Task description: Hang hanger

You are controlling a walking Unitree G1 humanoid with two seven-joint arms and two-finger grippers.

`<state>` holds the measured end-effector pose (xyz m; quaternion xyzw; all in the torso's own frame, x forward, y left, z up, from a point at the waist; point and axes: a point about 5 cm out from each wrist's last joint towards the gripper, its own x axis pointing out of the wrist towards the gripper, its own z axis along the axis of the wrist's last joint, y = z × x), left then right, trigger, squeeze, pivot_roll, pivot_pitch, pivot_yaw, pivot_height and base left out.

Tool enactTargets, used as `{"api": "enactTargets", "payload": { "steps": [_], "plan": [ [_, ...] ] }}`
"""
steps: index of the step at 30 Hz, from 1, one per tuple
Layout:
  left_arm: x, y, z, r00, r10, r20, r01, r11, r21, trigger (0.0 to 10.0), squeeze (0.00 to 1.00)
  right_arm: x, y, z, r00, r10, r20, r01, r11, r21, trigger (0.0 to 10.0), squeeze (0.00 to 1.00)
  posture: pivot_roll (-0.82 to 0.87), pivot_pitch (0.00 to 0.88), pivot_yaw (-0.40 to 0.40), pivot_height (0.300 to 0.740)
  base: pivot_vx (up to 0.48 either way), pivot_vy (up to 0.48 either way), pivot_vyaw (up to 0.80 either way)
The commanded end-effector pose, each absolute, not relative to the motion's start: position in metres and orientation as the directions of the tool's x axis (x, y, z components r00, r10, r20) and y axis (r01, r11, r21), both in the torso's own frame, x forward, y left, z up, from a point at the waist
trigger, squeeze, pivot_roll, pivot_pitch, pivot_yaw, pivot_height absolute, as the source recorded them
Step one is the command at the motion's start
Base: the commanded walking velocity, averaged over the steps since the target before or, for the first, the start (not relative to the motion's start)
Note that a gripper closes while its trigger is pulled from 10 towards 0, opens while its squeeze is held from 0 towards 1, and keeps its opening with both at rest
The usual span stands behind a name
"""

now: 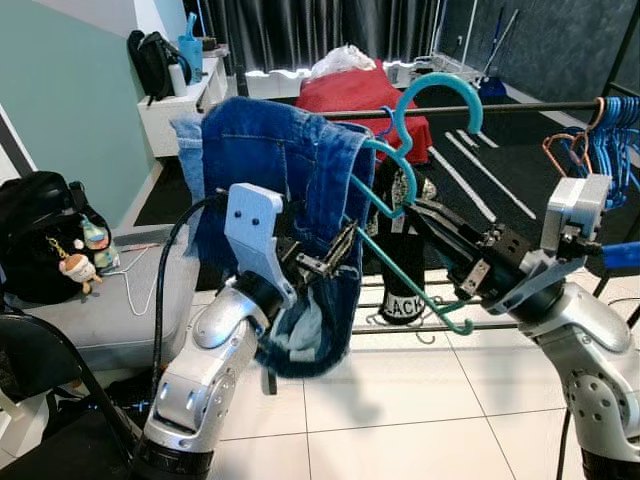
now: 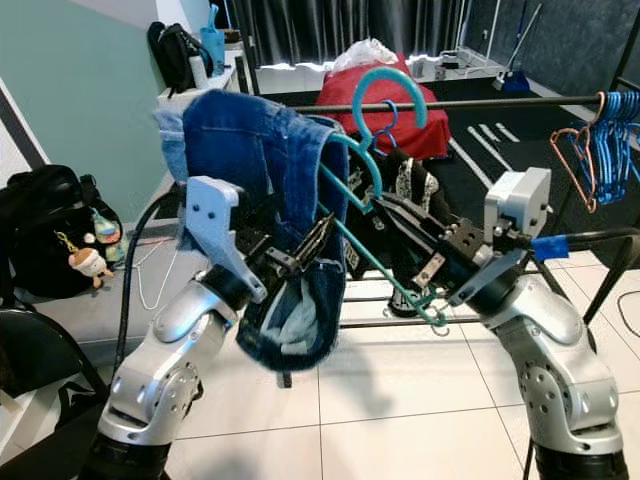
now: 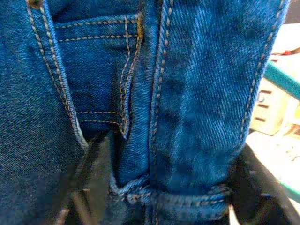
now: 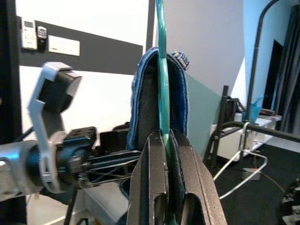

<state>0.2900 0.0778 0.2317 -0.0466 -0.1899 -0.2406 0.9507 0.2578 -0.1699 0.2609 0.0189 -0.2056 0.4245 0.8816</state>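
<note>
A teal plastic hanger (image 1: 440,82) carries folded blue jeans (image 1: 270,160) draped over its bar. Its hook sits at the height of the black clothes rail (image 1: 520,106); whether it rests on the rail I cannot tell. My right gripper (image 1: 418,212) is shut on the hanger's sloping arm just below the neck, and the teal strip (image 4: 162,70) runs up from between its fingers (image 4: 154,164). My left gripper (image 1: 325,258) reaches into the jeans from the left, open, its fingers (image 3: 93,178) standing either side of the denim waistband (image 3: 178,192).
Blue and orange hangers (image 1: 608,140) hang bunched at the rail's right end. A black garment (image 1: 405,290) hangs behind, above the rack's lower bar (image 1: 500,326). A red heap (image 1: 355,95) lies farther back. A black bag (image 1: 40,240) on a grey cushion (image 1: 120,320) stands at the left.
</note>
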Motion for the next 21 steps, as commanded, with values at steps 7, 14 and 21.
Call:
{"api": "enactTargets", "payload": {
  "steps": [7, 14, 21],
  "plan": [
    [0.303, 0.080, 0.228, 0.857, -0.368, 0.360, 0.377, 0.925, 0.048, 0.0, 0.00, 0.245, -0.156, 0.277, 0.446, 0.772, 0.452, -0.805, 0.567, -0.175, 0.0, 0.00, -0.16, 0.000, 0.056, 0.740, 0.000, 0.000, 0.00],
    [0.315, 0.099, 0.238, 0.872, -0.297, 0.389, 0.278, 0.955, 0.105, 0.0, 0.00, 0.240, -0.155, 0.268, 0.453, 0.794, 0.405, -0.820, 0.550, -0.160, 0.0, 0.00, -0.16, 0.000, 0.057, 0.740, 0.000, 0.000, 0.00],
    [0.321, 0.117, 0.238, 0.877, -0.276, 0.393, 0.209, 0.957, 0.203, 0.0, 0.00, 0.235, -0.170, 0.260, 0.515, 0.782, 0.352, -0.792, 0.591, -0.155, 0.0, 0.00, -0.17, 0.000, 0.059, 0.740, 0.000, 0.000, 0.00]
  ]
}}
